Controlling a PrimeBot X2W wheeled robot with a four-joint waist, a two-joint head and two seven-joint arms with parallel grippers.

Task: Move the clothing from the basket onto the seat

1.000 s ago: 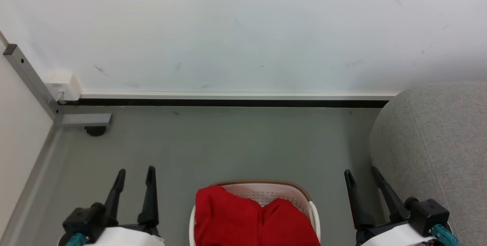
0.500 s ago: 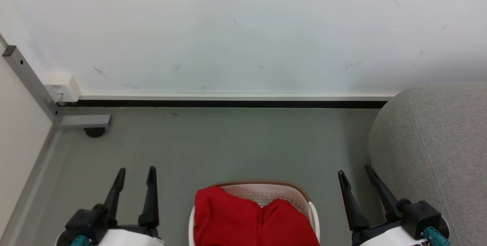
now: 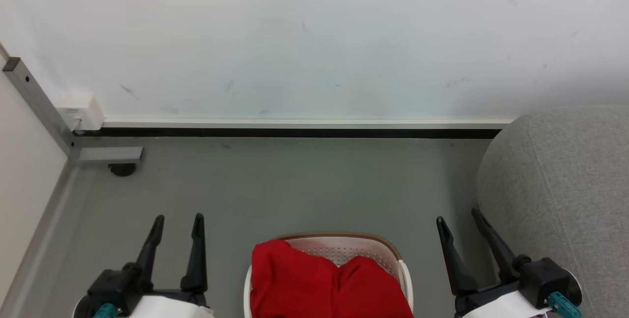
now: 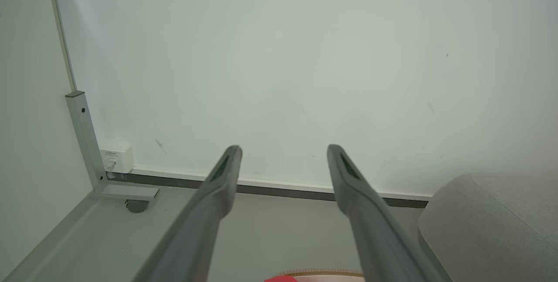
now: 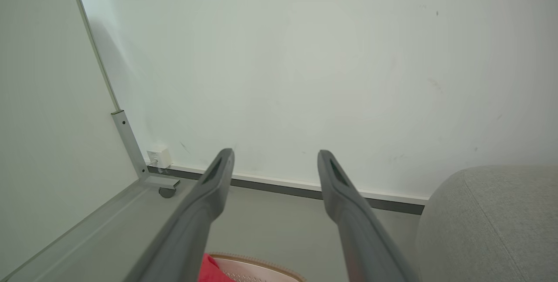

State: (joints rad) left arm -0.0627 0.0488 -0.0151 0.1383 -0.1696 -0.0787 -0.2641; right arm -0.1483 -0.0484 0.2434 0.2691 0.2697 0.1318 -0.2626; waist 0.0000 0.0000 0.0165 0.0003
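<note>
The red clothing (image 3: 314,283) lies heaped in the cream-white basket (image 3: 373,248) at the bottom middle of the head view. A corner of the clothing (image 5: 209,271) and the brown basket rim (image 5: 261,264) peek in at the bottom of the right wrist view. The light grey seat (image 3: 565,185) rises at the right. My left gripper (image 3: 178,218) hangs open to the left of the basket, nothing between its fingers. On the basket's right, close to the seat's side, my right gripper (image 3: 458,216) is open and empty too.
A white wall with a dark baseboard (image 3: 295,132) closes the far side of the grey floor (image 3: 295,185). A metal frame leg with a caster (image 3: 122,168) and a white box (image 3: 81,110) sit in the left corner, beside a pale panel.
The right gripper has shifted a little to the left and up in the head view. The left gripper, the basket and the clothing stay as they were.
</note>
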